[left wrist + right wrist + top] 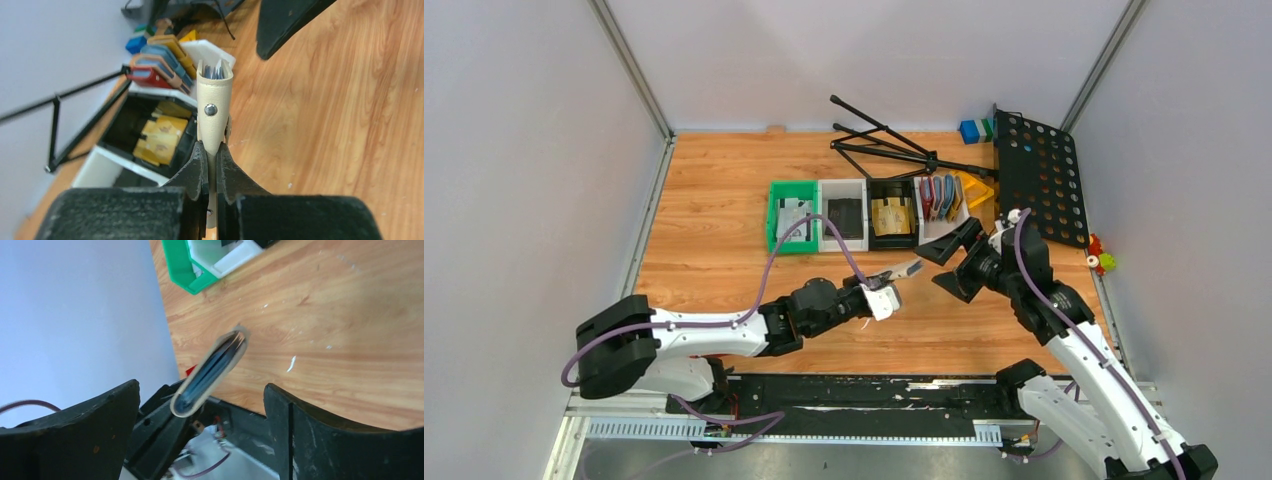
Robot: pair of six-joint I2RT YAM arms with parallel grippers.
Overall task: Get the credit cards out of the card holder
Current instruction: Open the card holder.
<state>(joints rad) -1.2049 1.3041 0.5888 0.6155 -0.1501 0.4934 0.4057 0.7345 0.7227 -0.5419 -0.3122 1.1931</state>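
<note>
We see the left jaws clenched on the near end of the card holder (215,102), which stands out past their tips, folded shut, its snap stud turned towards the left wrist camera. The holder is held off the worktop (714,250). At its far end, away from the left jaws, the dark edges of the credit cards (214,73) show between the two pale halves, tucked inside.

The right jaws are released, spread wide and facing the left jaws. In the right wrist view the holder sits in the gap between the two black fingers (75,435), touching neither, its card-filled edge turned to them.

Beyond both jaws a row of bins (842,215) stands on the worktop. The bin nearest the right jaws holds upright coloured wallets (939,196).
</note>
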